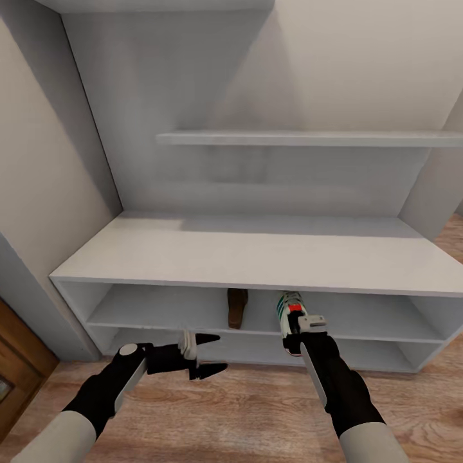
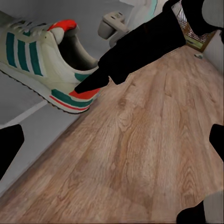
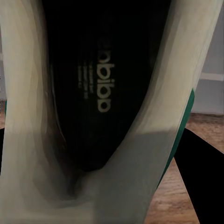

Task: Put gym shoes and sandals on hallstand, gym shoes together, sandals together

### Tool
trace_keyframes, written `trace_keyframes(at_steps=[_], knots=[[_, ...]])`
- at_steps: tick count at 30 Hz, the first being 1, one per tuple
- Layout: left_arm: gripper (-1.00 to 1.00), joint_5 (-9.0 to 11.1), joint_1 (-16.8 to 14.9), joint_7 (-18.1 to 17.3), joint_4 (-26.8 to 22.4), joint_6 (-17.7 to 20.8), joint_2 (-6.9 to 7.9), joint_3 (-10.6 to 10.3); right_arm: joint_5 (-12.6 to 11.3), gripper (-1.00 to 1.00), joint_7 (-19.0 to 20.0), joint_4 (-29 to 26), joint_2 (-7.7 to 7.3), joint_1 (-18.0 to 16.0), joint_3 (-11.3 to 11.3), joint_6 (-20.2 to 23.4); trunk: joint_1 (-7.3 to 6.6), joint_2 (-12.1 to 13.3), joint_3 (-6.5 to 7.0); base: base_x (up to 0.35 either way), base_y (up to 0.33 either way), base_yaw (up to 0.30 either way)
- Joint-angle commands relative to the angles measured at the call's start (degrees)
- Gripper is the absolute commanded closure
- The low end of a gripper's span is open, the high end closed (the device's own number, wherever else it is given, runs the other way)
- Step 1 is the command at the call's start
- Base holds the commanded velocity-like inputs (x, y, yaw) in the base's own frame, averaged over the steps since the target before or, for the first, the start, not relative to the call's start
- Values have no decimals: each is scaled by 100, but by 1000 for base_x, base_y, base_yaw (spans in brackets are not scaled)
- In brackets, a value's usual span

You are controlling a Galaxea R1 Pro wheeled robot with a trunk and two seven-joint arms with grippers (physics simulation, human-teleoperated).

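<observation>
Head view: faced light-grey shoe rack [image 1: 257, 257], wood floor [image 1: 257, 418] in front. Right gripper [image 1: 307, 326] at front edge of upper cubby tier, clamped on heel end of white sneaker [image 1: 289, 308] with green stripes and red heel patch; toe pointed into the cubby, long axis running front-to-back, straight away from the gripper. Right wrist view: looked down into dark shoe opening [image 3: 102, 93], heel collar right at the camera, fingers only partly visible, grip judged from head view and left wrist view. Left wrist view: same sneaker [image 2: 42, 60] seen from the side, sole on the grey shelf edge, dark right fingertip [image 2: 93, 84] touching the red heel. Brown sandal [image 1: 237, 307] stood on the same tier, just beside the sneaker on its left, also lengthwise into the cubby, apart from it. Left gripper [image 1: 207, 354] hung low over the floor before the lower tier, fingers spread, holding nothing, pointed toward the right arm. Second sneaker and second sandal not spotted. Judged: sneaker placement step, shoe mostly in, heel near the front edge; right arm only one on it, likely needed a short push deeper along shoe axis before release.
</observation>
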Motion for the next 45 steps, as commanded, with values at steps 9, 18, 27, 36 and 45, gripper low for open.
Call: trace_keyframes(at_steps=[9,18,27,36,45], knots=[[-100,56,-6,-39,-8,12,-25,-214,40,100,-2,-4,2,-3,7,34,-1,-2,-5,66,0,0],[-100,56,-6,-290,-8,-211,-22,-214,40,100,-2,-4,0,-3,7,34,-1,-2,-5,103,0,0],[-100,56,-6,-301,-8,-217,-22,-215,40,100,-2,-4,-1,-3,7,34,-1,-2,-5,150,0,0],[-100,56,-6,-301,-7,-216,-22,-209,40,100,-2,-4,-4,-3,7,34,-1,-2,-5,37,0,0],[-100,56,-6,-301,-8,-216,-22,-208,40,100,-2,-4,-1,-3,7,34,-1,-2,-5,74,0,0]])
